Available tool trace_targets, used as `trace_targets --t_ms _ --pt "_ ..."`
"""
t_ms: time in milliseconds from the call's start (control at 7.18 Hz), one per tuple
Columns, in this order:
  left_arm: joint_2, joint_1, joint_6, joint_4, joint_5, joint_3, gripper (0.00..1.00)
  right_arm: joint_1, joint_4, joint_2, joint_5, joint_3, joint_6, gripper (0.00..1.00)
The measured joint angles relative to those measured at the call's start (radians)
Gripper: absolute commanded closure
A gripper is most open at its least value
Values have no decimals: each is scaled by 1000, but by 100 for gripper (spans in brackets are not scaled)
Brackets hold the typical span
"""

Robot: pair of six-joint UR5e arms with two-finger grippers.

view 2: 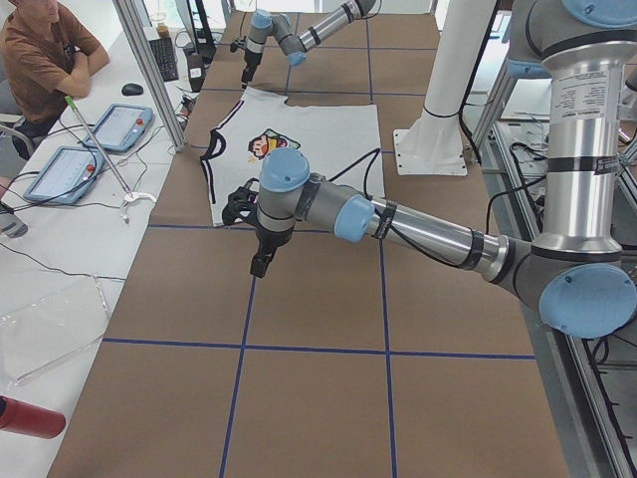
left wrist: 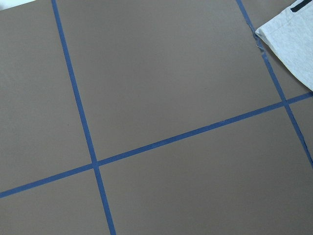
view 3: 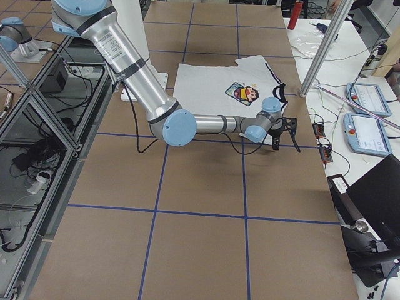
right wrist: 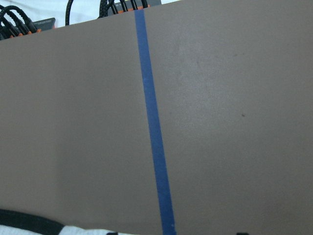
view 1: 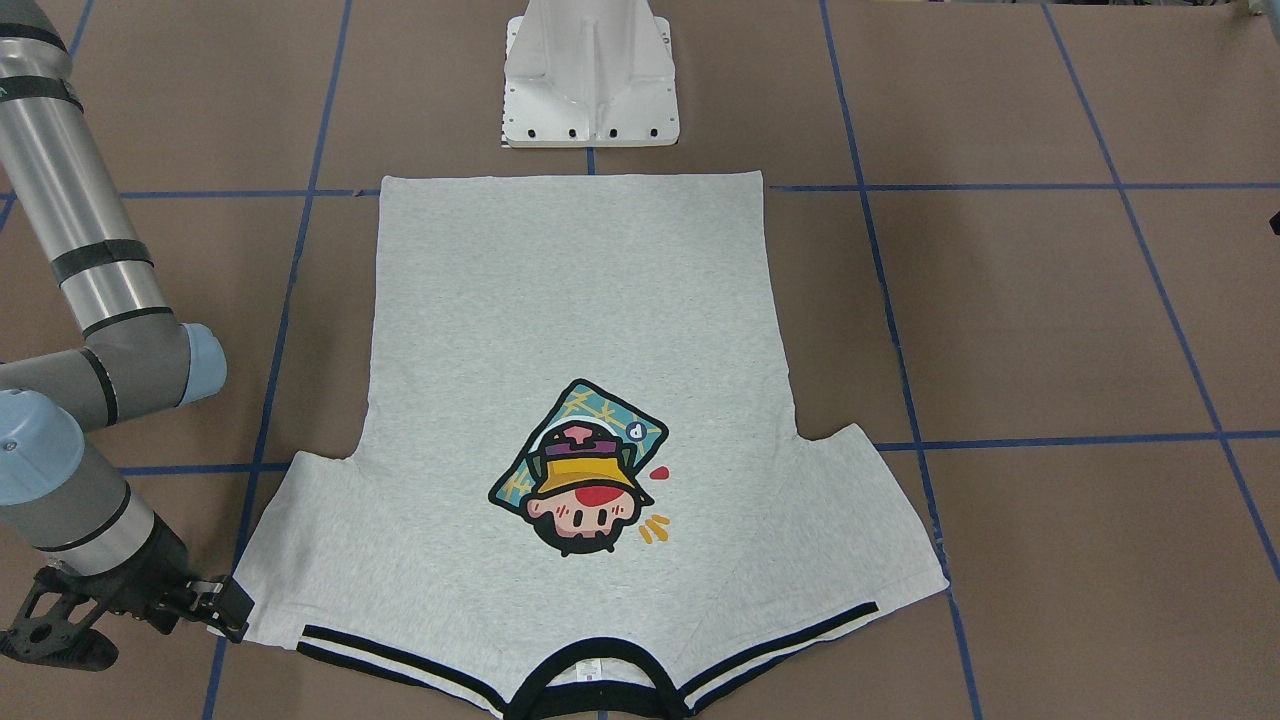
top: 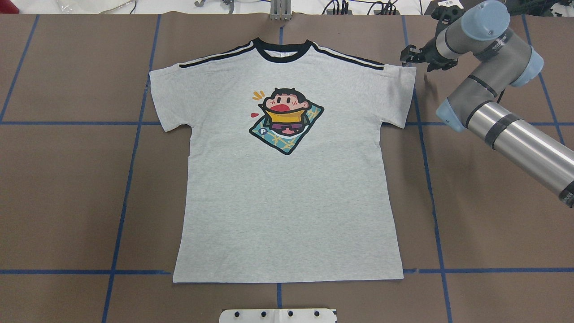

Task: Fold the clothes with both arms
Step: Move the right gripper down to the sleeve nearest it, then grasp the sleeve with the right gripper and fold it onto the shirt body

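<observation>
Right gripper (top: 406, 57): positioned low over the table (top: 67, 188), at the far outer corner of the sleeve (top: 397, 96) on the robot's right, next to the end of the shoulder stripe. The jaws stand wide apart with nothing between them. Contact with the fabric cannot be confirmed.

Left gripper (view 2: 259, 265): points down over bare table, off the opposite sleeve and apart from it. It appears only in a side view, so its opening cannot be determined.

Layout, from the robot outward:

1. White pedestal (view 1: 590, 75): stands at the near table edge, on the centre line.
2. T-shirt (top: 287, 202): light grey, lying flat and front up. The hem is towards the pedestal, apart from it, and lies across a line of blue tape (top: 63, 272).
3. Cartoon print (top: 286, 119): on the chest, facing up, uncovered.
4. Both sleeves: spread flat to either side.
5. Black neckband (top: 281, 49): at the far end of the shirt. Black stripes (top: 215, 58) run from it along each shoulder.
6. Beyond the far table edge: a white bench with cables (top: 350, 6). The side view shows a seated person (view 2: 40, 60) and two control panels (view 2: 121, 124) on that bench.
</observation>
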Motion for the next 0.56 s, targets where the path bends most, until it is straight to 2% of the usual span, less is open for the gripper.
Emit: trace_targets --t_ms 139,557 --pt "0 0 2 0 0 1 0 -5 0 4 -8 -3 0 100" --pt "1 0 3 -4 2 5 0 -9 -1 14 -13 -7 1 100"
